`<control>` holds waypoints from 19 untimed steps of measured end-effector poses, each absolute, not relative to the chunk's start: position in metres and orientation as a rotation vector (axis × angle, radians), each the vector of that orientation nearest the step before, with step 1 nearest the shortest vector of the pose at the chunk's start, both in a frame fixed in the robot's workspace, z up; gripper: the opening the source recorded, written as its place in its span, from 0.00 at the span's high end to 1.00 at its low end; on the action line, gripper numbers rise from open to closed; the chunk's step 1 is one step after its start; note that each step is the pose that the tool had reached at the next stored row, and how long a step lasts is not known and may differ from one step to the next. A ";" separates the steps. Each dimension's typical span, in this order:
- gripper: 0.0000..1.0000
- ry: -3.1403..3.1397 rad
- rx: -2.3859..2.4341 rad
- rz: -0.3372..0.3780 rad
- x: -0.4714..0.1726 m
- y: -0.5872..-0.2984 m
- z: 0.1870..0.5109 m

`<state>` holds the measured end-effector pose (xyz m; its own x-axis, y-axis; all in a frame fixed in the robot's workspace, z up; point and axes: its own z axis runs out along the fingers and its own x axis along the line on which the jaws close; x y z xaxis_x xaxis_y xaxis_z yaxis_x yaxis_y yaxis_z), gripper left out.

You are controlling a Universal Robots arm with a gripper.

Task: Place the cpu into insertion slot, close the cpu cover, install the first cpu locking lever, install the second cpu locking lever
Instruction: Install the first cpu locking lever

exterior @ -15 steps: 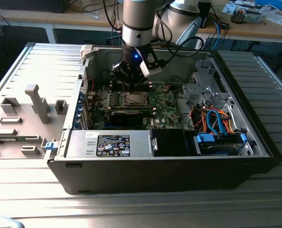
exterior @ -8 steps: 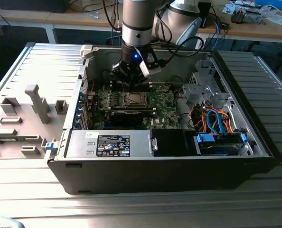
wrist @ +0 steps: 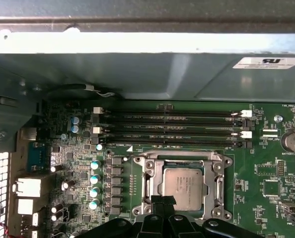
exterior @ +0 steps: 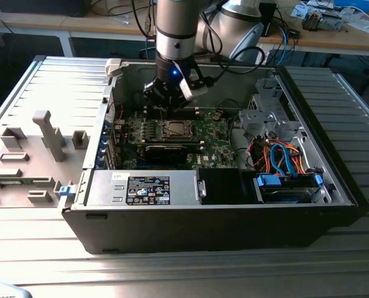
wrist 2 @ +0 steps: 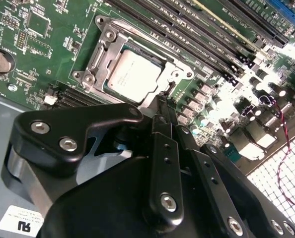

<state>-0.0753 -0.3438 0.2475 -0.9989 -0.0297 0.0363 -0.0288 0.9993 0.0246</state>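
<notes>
Black finger links of the gripper (wrist 2: 162, 101) crowd the near part of the second wrist view, narrowing to tips that meet with no gap between them. Nothing is pinched between the fingers (wrist 2: 166, 148); they are closed and empty. The tips sit right at the rim of the insertion slot (wrist 2: 100, 37), at the edge nearest the gripper, and seem to touch the metal frame there, though actual contact cannot be confirmed.

Just beyond the tips lies the cpu (wrist 2: 133, 74), flat in the slot with its dull silver top facing up. The cpu cover (wrist 2: 107, 49) is folded down around it as a silvery frame, and the chip shows through its square cut-out. In the first wrist view the same cpu (wrist: 183, 184) sits framed by the cover (wrist: 150, 174), with the gripper (wrist: 161, 202) poised at the edge of the socket and long black memory slots (wrist: 172, 126) running along the far side.

From the exterior view, the arm reaches down into the open computer case (exterior: 222, 226) lying on the desk (exterior: 172, 273), the gripper (exterior: 166, 99) hovering over the green motherboard (exterior: 212, 133) beside the socket (exterior: 175, 129).
</notes>
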 end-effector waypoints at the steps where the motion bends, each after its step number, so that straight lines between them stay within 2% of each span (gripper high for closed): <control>1: 0.89 -3.104 0.045 -0.037 -0.076 -0.343 0.248; 19: 0.89 -3.105 0.045 -0.036 -0.088 -0.335 0.248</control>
<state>-0.0879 -0.3346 0.2476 -0.9989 -0.0295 0.0357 -0.0287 0.9993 0.0237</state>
